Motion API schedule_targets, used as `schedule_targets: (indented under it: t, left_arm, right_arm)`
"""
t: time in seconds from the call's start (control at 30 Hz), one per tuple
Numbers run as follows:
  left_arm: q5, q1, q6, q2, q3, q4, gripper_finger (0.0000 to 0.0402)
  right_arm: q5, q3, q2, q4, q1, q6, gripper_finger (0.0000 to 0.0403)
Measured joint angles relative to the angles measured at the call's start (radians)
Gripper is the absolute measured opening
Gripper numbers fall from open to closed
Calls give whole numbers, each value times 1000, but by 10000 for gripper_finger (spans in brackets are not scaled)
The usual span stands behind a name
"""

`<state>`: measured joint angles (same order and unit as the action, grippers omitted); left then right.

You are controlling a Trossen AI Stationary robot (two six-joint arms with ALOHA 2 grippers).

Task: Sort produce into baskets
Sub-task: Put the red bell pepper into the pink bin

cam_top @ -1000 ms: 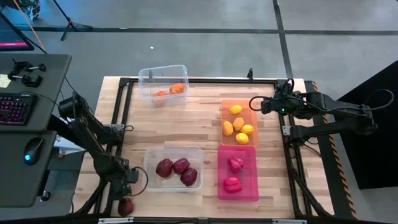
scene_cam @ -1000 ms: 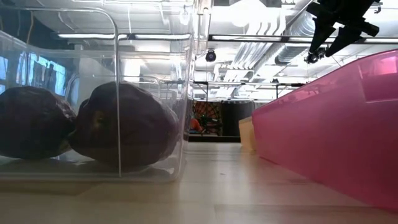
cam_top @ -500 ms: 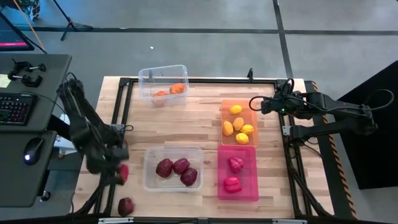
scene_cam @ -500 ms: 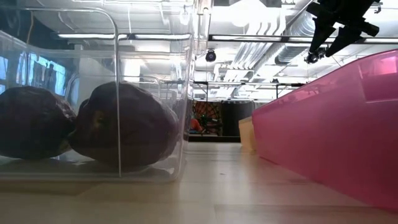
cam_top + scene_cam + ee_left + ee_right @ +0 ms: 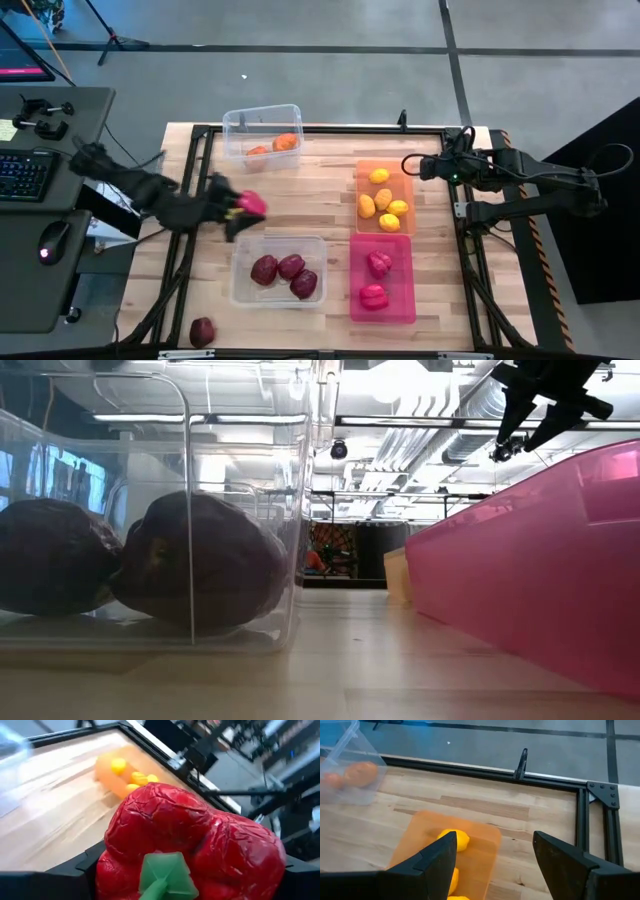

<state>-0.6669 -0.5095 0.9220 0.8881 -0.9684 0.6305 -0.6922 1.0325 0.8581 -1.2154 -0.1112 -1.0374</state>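
Left gripper (image 5: 232, 210) is clamped across the sides of a red toy pepper (image 5: 251, 204), held above the table's left-middle; likely light, rigid, glossy-slippery; right gripper (image 5: 412, 167) waits open over the orange bin (image 5: 362, 170).

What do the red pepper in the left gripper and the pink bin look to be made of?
Red pepper: probably molded plastic or rubber, glossy, with veined creases and a flat green stem. Pink bin: translucent plastic with smooth, shiny walls; light passes through them. Left gripper holds the pepper.

Right tool (image 5: 492, 855) fingers spread over orange bin (image 5: 420, 837), yellow fruit (image 5: 454, 839) inside, clear bin (image 5: 345, 765) beyond
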Motion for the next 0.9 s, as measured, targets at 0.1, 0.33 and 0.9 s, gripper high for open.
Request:
schedule_targets:
  t: [0.1,0.33,0.9]
  left_arm:
    - [181,144,-174,116,0,-180,300]
    - [569,333,-428,514,-11,-775,300]
    - [624,358,-486,1150,-488,-854,314]
  right_arm:
    - [1,0,0,0,0,-19,252]
    - [47,0,0,0,0,-10,252]
    - [54,0,0,0,0,-10,252]
